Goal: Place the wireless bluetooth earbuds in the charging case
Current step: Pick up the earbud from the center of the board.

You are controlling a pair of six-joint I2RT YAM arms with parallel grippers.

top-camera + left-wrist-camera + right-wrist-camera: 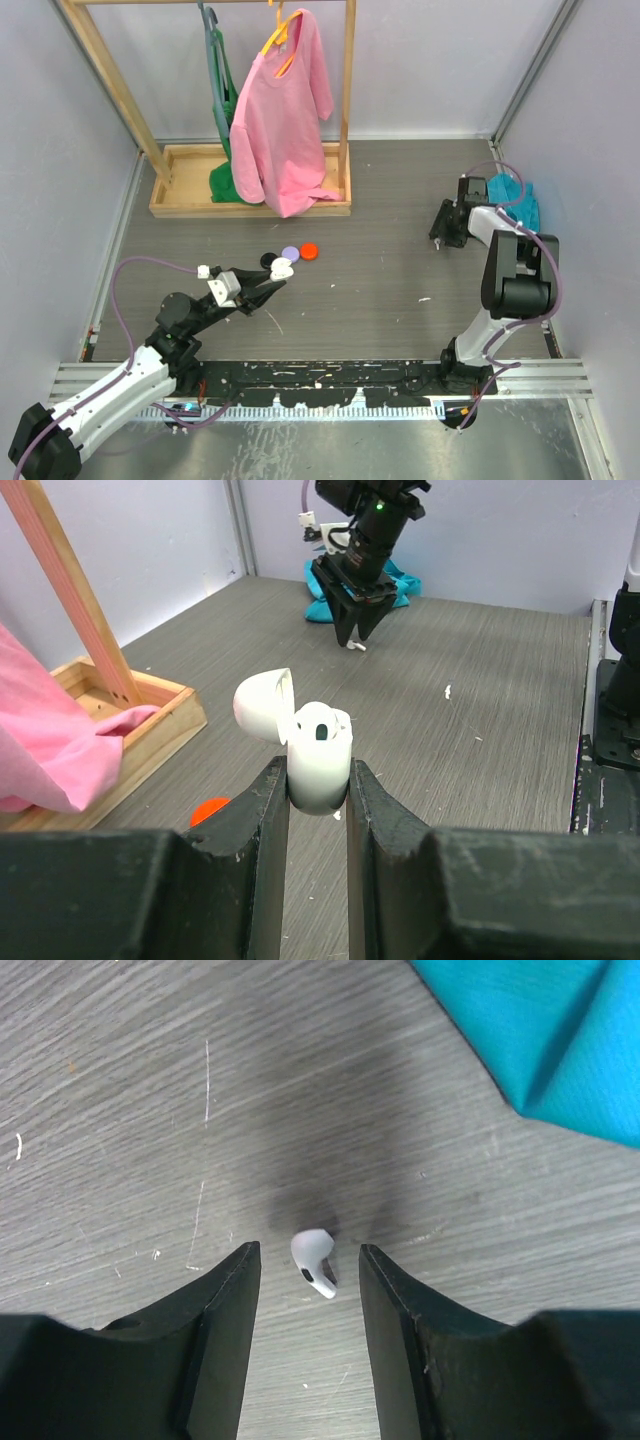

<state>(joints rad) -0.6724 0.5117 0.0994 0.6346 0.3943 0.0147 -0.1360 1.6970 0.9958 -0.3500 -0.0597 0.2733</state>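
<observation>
White plastic charging case (318,765) sits pinched between the fingers of the left gripper (318,785), its lid flipped up and one dark socket showing. Well apart from the charging case, off to its right across the grey table (380,290), a single white earbud (313,1260) lies on the tabletop. The right gripper (308,1252) points down over it with its jaws parted, one finger each side of the earbud and a gap to both. A teal cloth (540,1030) lies farther from the charging case than the earbud. Just beyond the charging case rest a red disc (309,250), a lilac disc (290,253) and a dark disc (268,260)
</observation>
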